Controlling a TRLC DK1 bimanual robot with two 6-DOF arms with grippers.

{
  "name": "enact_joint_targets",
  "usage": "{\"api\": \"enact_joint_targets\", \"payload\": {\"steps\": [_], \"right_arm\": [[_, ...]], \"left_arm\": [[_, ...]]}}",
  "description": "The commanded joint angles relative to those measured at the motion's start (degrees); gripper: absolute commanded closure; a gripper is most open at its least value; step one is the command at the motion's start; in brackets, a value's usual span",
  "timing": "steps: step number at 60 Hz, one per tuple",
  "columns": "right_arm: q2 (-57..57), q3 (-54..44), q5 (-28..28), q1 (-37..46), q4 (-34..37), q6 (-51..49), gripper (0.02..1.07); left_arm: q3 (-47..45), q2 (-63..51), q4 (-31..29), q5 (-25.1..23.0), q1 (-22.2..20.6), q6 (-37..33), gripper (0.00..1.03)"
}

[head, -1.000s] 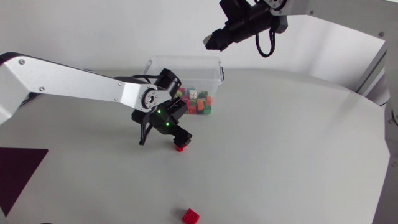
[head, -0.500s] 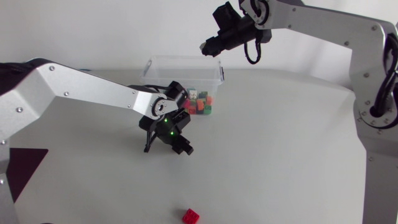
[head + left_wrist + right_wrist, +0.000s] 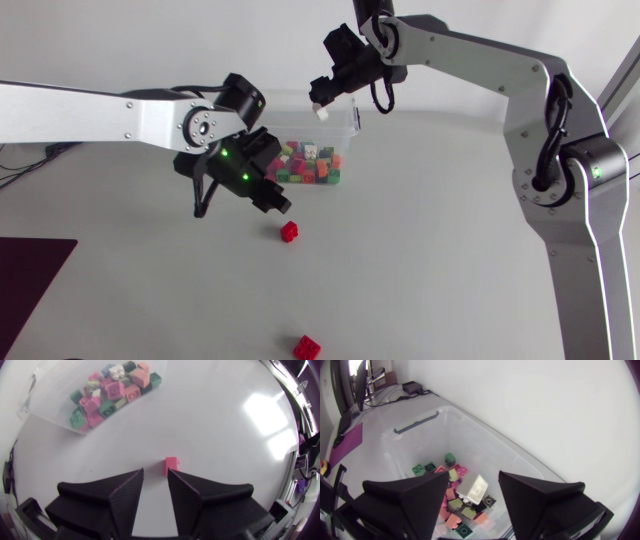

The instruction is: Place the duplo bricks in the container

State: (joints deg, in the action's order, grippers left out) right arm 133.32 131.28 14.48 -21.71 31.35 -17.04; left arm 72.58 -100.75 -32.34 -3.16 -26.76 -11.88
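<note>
A clear plastic container (image 3: 345,112) at the back of the table holds several coloured duplo bricks (image 3: 305,165). My right gripper (image 3: 325,90) hangs open just above its rim. A white brick (image 3: 322,113) is loose below its fingers; in the right wrist view the white brick (image 3: 472,487) sits between the spread fingers, over the container (image 3: 420,422). My left gripper (image 3: 278,204) is raised in front of the container, partly open and empty. A red brick (image 3: 289,231) lies on the table under it, just past the left gripper (image 3: 155,474) as the red brick (image 3: 171,465).
A second red brick (image 3: 307,347) lies near the table's front edge. A dark purple mat (image 3: 30,270) covers the front left corner. In the left wrist view the container (image 3: 35,390) with its bricks lies well ahead of the fingers.
My left gripper partly closed at the red brick, then rose up and left without it; the brick stayed on the table. My right gripper came down over the container and opened, letting the white brick go.
</note>
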Motion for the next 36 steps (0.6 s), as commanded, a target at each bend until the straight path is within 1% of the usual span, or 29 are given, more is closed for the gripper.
{"api": "enact_joint_targets", "payload": {"steps": [1,11,15,16,19,20,22,23,24,29,32,36], "right_arm": [[0.54,1.43,-0.77,-0.61,0.90,1.04,0.07],[-2.89,-2.26,-0.95,0.09,0.81,0.60,0.07],[-5.52,-5.60,-0.95,0.45,-0.33,0.51,0.07],[-6.23,-6.57,-0.95,0.53,-0.59,0.51,0.07],[-8.78,-9.73,-0.95,0.80,-1.65,0.43,0.07],[-9.74,-11.05,-0.95,0.88,-2.09,0.43,0.07],[-11.06,-12.72,-0.95,0.88,-2.53,0.25,0.07],[-11.68,-13.60,-0.95,0.97,-2.79,0.07,0.07],[-12.29,-14.30,-0.95,0.97,-3.05,-0.01,0.07],[-16.16,-20.01,-0.95,1.15,-4.72,-0.45,0.07],[-18.44,-23.62,-0.95,1.41,-5.95,-0.54,0.07],[-21.78,-28.89,-0.95,1.68,-7.54,-0.98,0.07]], "left_arm": [[-1.82,1.87,-0.53,-1.06,0.66,-0.86,0.68],[-2.97,0.29,-0.45,-1.32,-1.27,-0.60,0.67],[-3.14,-0.94,-0.45,-1.32,-1.98,-0.07,0.64],[-3.14,-1.38,-0.45,-1.32,-2.33,0.19,0.62],[-3.23,-2.08,-0.27,-1.32,-2.59,0.72,0.50],[-3.32,-2.52,-0.09,-1.41,-2.86,0.81,0.41],[-3.32,-2.87,-0.01,-1.41,-3.03,0.89,0.33],[-3.32,-3.05,0.17,-1.41,-3.03,0.98,0.30],[-3.32,-3.14,0.17,-1.32,-3.12,0.98,0.30],[-3.05,-4.54,0.87,-1.32,-3.12,0.98,0.18],[-2.53,-5.77,1.05,-1.32,-3.12,0.98,0.16],[-2.09,-7.53,1.58,-1.32,-2.94,0.98,0.15]]}}
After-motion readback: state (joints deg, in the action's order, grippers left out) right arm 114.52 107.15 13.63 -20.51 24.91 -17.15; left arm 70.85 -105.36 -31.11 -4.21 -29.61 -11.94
